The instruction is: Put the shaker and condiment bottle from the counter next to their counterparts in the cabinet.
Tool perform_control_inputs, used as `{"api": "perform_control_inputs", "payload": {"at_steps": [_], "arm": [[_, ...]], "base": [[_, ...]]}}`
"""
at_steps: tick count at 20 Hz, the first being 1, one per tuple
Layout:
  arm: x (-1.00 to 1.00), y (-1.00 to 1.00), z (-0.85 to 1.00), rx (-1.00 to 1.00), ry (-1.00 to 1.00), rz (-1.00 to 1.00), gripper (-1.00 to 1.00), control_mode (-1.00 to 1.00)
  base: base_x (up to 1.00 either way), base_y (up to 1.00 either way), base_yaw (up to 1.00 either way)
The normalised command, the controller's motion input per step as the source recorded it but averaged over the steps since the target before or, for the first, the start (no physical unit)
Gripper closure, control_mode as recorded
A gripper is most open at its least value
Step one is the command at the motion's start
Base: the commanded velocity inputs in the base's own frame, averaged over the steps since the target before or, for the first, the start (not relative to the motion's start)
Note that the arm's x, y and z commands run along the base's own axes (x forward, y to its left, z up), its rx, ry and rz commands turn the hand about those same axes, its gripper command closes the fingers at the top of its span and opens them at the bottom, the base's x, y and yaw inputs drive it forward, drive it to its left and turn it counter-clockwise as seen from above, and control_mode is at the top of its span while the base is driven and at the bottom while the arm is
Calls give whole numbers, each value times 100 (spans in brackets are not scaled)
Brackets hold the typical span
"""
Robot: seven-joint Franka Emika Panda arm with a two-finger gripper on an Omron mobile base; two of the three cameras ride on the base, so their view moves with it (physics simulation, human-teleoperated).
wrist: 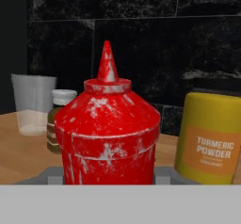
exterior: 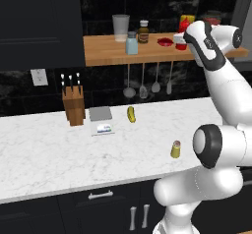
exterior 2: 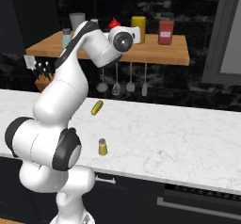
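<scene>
Against the black wall, the wooden cabinet carries the claw at shelf height, closed on the red condiment bottle just beside the wide yellow bottle. Well below the cabinet, the olive shaker stands upright on the marble table.

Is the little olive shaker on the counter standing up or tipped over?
Upright. The shaker stands on the counter with its pinkish top upward.

Knife block, banana, hanging utensils, red jar.
</scene>
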Motion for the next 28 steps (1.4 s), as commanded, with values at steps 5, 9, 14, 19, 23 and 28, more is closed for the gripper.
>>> {"api": "perform_control_inputs", "payload": {"at_steps": [5, 9, 14, 19, 23, 28], "arm": [[20, 0, 0, 0, 0, -5, 100, -100], [19, 0, 0, 0, 0, -3, 100, -100], [6, 0, 0, 0, 0, -2, 100, -100], [0, 0, 0, 0, 0, -2, 100, -100], [0, 0, 0, 0, 0, -2, 100, -100], [0, 0, -3, 0, 0, -2, 100, -100]], "base": [[0, 0, 0], [0, 0, 0], [0, 0, 0], [0, 0, 0], [0, 0, 0], [0, 0, 0]]}}
